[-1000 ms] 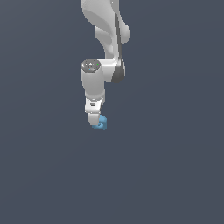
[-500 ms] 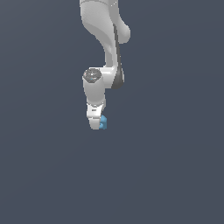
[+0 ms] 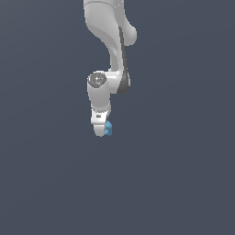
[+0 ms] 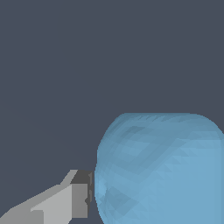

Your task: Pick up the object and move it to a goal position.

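The object (image 3: 109, 129) is a small light-blue blocky piece with rounded corners, held at the tip of my gripper (image 3: 103, 131), which points down from the white arm in the exterior view. In the wrist view the object (image 4: 159, 170) fills a large part of the picture, and one grey finger (image 4: 61, 203) presses against its side. The other finger is hidden behind the object. My gripper is shut on the object, which still rests on the dark surface.
A plain dark grey surface (image 3: 183, 183) fills both views. The white arm (image 3: 108, 41) comes in from the exterior view's upper edge. No goal marker shows.
The arm has lowered the gripper a little to the object in the exterior view, drifting slightly toward that view's right. The grip on the object is new.
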### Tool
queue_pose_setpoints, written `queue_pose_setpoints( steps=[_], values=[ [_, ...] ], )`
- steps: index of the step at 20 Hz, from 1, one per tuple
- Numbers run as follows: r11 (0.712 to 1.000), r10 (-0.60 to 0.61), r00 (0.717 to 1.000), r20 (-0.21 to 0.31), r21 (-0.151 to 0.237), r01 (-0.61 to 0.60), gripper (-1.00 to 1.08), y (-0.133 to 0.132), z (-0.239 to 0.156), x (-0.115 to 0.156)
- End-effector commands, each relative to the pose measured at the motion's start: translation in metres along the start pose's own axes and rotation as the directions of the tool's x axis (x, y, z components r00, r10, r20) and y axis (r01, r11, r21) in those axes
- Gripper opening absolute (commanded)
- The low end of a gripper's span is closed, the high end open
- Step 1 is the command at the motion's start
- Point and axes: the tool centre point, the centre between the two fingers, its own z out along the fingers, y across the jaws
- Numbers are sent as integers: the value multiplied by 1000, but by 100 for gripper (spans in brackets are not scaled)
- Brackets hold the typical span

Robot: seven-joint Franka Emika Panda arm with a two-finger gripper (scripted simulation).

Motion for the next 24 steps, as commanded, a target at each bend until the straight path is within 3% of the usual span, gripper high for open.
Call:
queue_pose_setpoints(
  steps=[1,9,24],
  values=[
    [1000,0,1000,0,2,0,-100,-1,1,0],
    [1000,0,1000,0,0,0,-100,6,-8,9],
    [1000,0,1000,-1,2,0,-100,50,-63,75]
  ],
)
